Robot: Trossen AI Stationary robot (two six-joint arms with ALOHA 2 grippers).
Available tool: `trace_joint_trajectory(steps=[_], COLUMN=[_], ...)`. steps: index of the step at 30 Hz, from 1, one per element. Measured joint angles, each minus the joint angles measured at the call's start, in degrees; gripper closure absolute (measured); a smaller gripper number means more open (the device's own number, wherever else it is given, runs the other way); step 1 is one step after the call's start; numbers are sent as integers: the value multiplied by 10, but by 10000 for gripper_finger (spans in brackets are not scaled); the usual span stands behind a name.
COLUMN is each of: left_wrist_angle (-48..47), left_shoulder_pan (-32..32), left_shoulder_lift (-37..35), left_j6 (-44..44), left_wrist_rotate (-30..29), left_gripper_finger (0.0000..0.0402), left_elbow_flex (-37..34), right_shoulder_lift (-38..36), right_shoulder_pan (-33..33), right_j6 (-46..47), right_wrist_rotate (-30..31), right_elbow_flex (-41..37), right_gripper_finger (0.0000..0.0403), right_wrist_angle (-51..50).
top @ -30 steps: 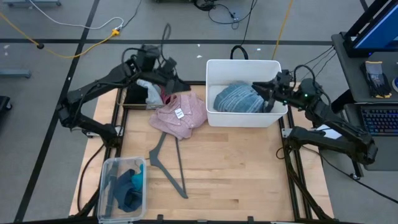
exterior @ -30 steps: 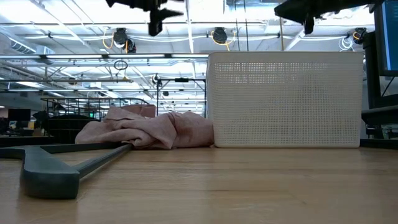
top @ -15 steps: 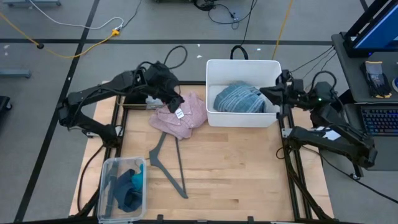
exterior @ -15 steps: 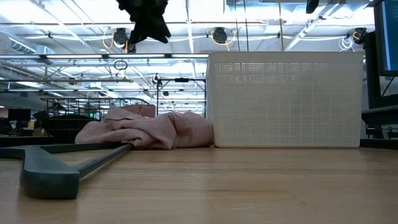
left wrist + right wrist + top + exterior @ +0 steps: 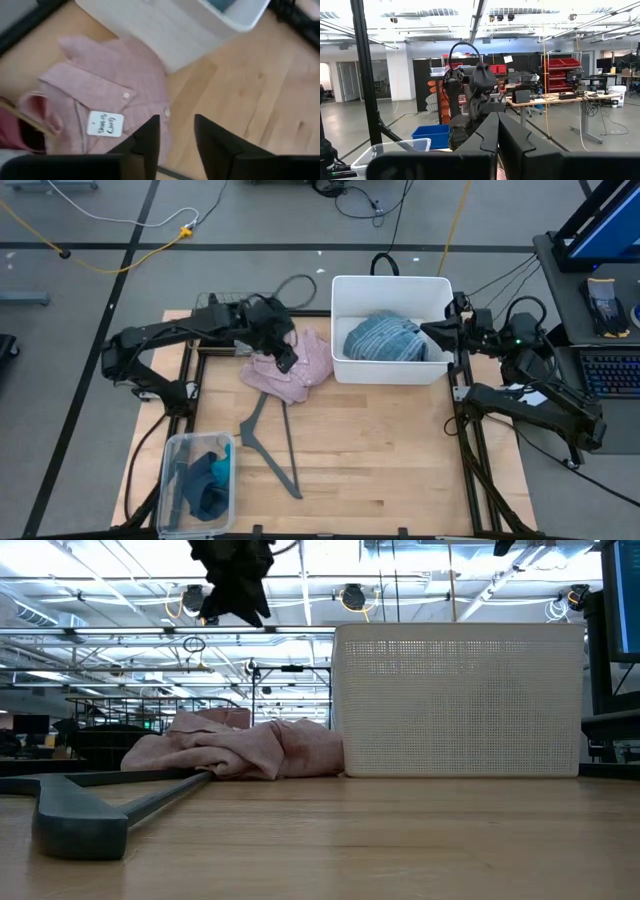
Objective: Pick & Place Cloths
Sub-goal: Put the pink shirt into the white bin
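Note:
A pink shirt (image 5: pixel 305 368) with a white tag (image 5: pixel 105 123) lies crumpled on the wooden table, left of a white basket (image 5: pixel 390 278). A blue striped cloth (image 5: pixel 383 337) sits inside the basket. My left gripper (image 5: pixel 176 137) hangs open above the shirt's near edge, pointing down at a slant, with nothing between its fingers; it also shows in the high view (image 5: pixel 285 358) and the low view (image 5: pixel 240 600). My right gripper (image 5: pixel 428 332) is shut and empty at the basket's right rim, fingers (image 5: pixel 490 135) pressed together.
A grey hanger (image 5: pixel 270 438) lies on the table in front of the shirt. A clear plastic box (image 5: pixel 172 480) holding teal and dark blue pieces stands at the near left corner. Bare wood spreads over the near right of the table.
My left gripper has swung from the table's far left edge toward the pink shirt, sinking and tipping downward until it hangs over the shirt. My right gripper has drawn back from over the basket toward the table's right edge, tipped upward and shut.

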Motion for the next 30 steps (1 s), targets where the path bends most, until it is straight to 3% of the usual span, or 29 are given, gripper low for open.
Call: trace_joint_trajectory(steps=[10,16,25,30], left_wrist_angle=[-18,-70,-94,-96], left_shoulder_pan=[-20,-20,-18,-18], left_shoulder_lift=[82,128,196,224], left_j6=[5,2,-5,-26], left_wrist_rotate=[-32,-32,-35,-91], left_gripper_finger=[127,55,19,25], left_elbow_flex=[0,0,0,0], right_shoulder_lift=[0,0,0,0], right_shoulder_pan=[0,0,0,0], right_j6=[4,4,4,15], right_wrist_rotate=[0,0,0,0], right_elbow_flex=[0,0,0,0], right_gripper_finger=[402,402,403,403], right_wrist_angle=[0,0,0,0])
